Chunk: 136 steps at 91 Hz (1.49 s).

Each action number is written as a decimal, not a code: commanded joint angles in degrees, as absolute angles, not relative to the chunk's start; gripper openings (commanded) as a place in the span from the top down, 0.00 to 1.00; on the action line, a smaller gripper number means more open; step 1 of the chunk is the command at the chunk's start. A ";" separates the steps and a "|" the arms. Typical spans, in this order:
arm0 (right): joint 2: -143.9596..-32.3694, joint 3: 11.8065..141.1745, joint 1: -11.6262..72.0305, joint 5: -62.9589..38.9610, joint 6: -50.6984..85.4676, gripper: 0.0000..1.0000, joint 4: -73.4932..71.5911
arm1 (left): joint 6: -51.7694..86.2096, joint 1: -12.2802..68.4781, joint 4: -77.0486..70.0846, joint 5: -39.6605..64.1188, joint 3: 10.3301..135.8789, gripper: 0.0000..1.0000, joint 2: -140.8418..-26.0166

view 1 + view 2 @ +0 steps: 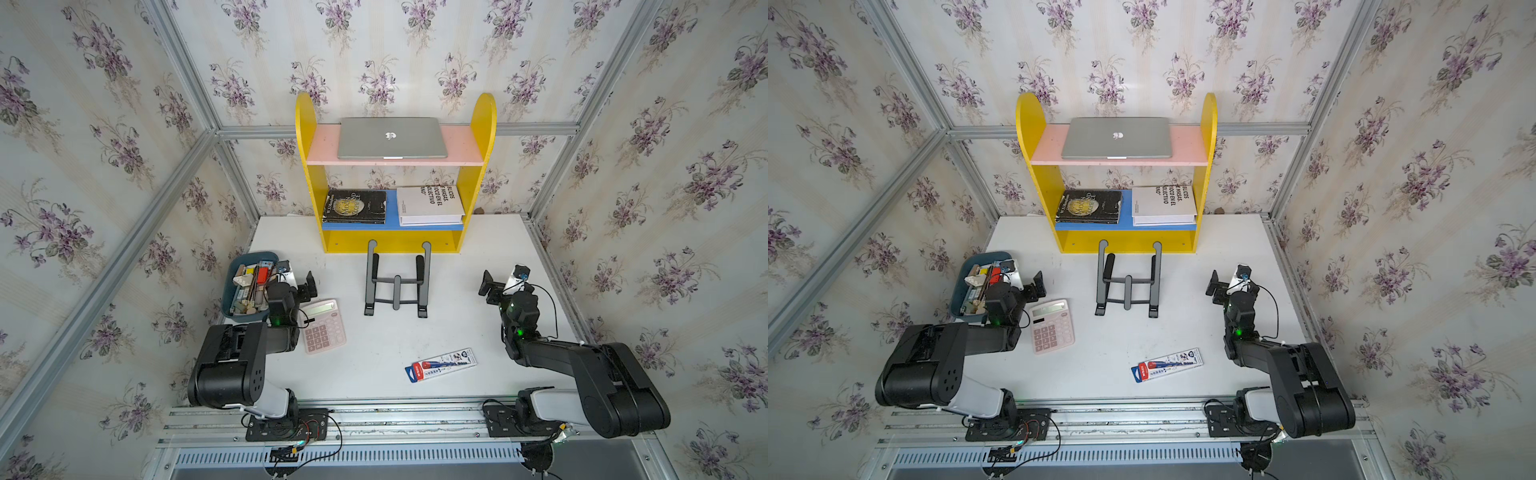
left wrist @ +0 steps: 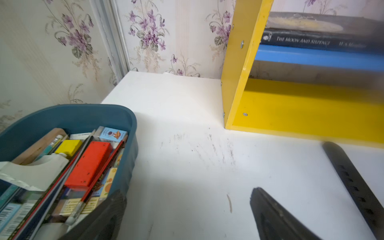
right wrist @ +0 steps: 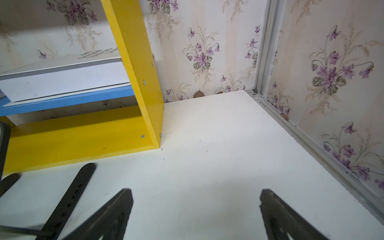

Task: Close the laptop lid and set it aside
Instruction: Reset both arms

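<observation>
Only top views show the laptop [image 1: 392,137] shut; left pincer [image 2: 187,195] and right pincer [image 3: 196,191] gape, empty.

The right gripper [image 3: 195,190] has tapered black fingers [image 3: 116,212] with ribbed faces. Behind it, a thin black cable [image 1: 556,318] loops past a white camera mount [image 1: 513,282]. The left arm [image 1: 232,365] and right arm [image 1: 602,382] are matte black with bulky rounded joints. On each, the link farthest from its gripper is white, and a green light [image 1: 274,321] glows behind the wrist.
</observation>
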<state>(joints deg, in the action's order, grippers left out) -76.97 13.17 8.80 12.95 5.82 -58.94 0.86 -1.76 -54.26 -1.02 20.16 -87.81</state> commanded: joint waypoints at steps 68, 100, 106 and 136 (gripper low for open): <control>-89.19 10.69 5.87 15.06 0.40 0.00 -78.97 | -1.75 -1.72 -53.00 3.16 21.27 0.03 -88.25; -88.74 11.17 4.66 14.67 1.77 0.00 -77.93 | -1.84 -1.73 -52.91 3.16 21.36 0.03 -88.21; -88.52 11.39 4.66 14.59 1.95 0.00 -77.05 | -1.77 -1.66 -52.92 3.16 21.36 0.03 -88.25; -88.92 12.04 4.66 14.43 1.93 0.00 -76.37 | -3.80 -0.67 -50.61 4.39 22.76 0.03 -88.50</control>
<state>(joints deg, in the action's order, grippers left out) -88.68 11.79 4.71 14.06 1.54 -75.20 -2.50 -0.71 -50.96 3.57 22.48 -88.33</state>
